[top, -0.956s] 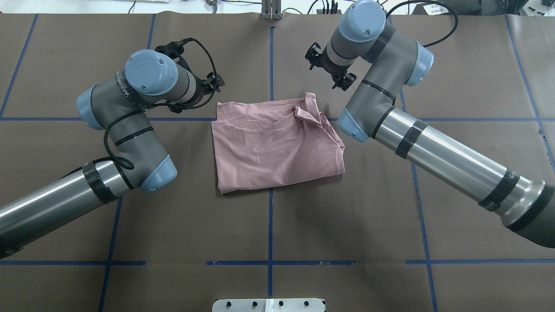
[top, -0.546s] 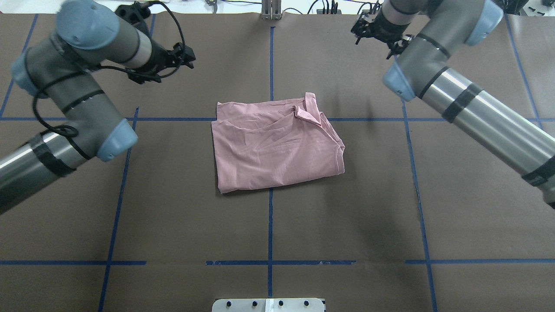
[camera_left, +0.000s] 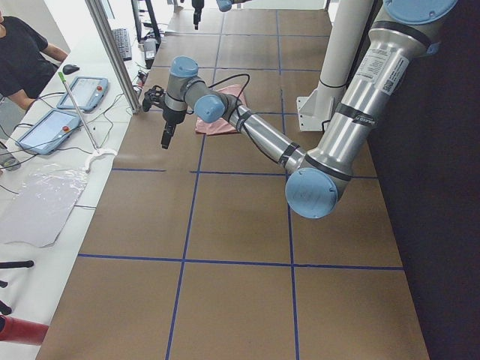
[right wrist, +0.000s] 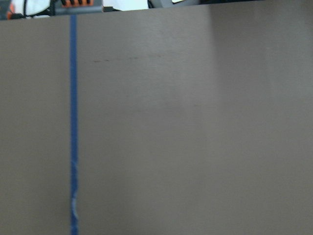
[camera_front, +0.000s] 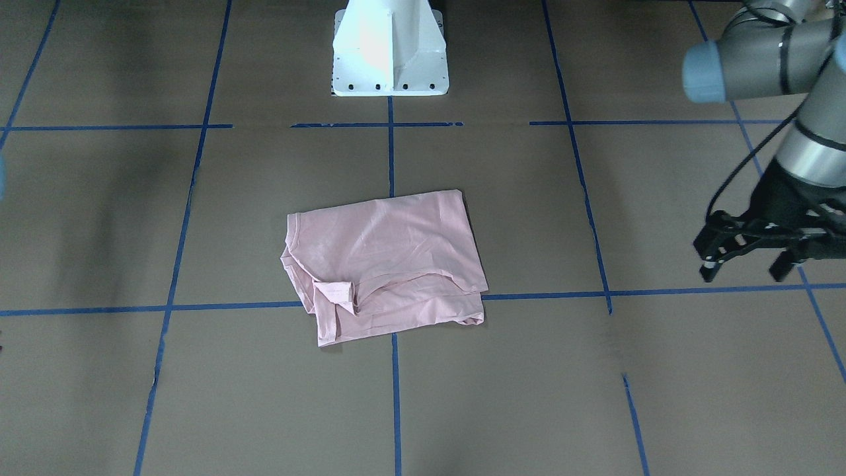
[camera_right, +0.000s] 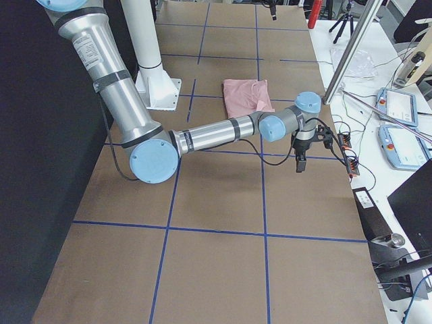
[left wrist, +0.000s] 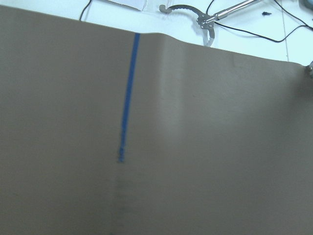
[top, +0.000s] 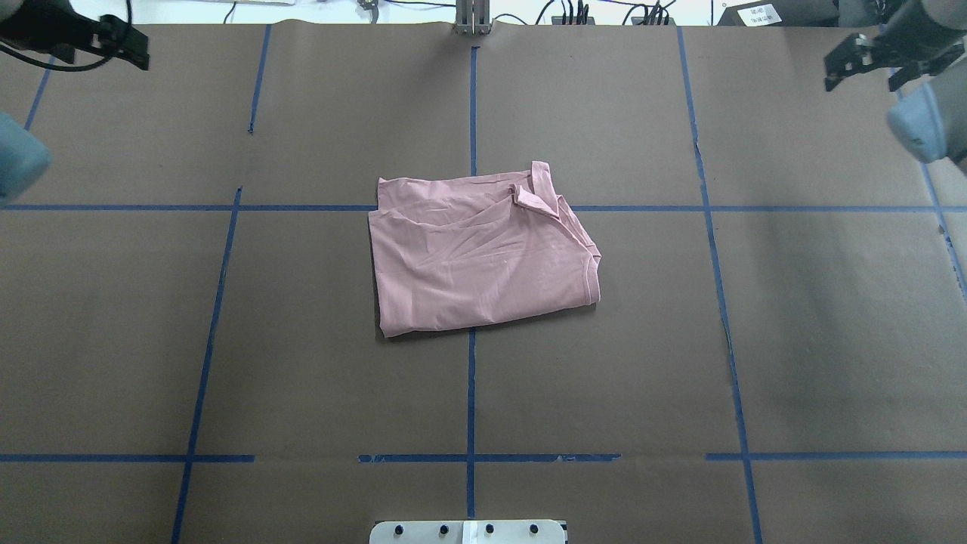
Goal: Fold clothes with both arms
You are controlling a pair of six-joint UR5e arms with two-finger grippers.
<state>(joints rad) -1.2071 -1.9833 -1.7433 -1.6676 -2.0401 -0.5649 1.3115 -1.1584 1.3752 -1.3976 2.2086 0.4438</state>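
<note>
Folding looks done: pink T-shirt (top: 483, 264) centred on table (top: 302, 378); left gripper (camera_front: 740, 274) spread, empty; right gripper (top: 869, 60) spread, empty; next, flatten upturned sleeve (top: 538, 198)

We see a table (top: 340, 378) covered in brown paper, marked into large squares by blue tape lines (top: 471, 393). Along its far edge runs a white bench (camera_left: 37, 277) carrying two tablets (camera_left: 84, 91), loose cables (top: 548, 11) and a clear plastic sheet (camera_left: 41, 202). An aluminium post (camera_left: 112, 56) stands at the table's edge. A person in a black shirt (camera_left: 19, 49) is at the bench. A black surface (camera_right: 34, 169) backs the opposite side. The light is bright and even.
</note>
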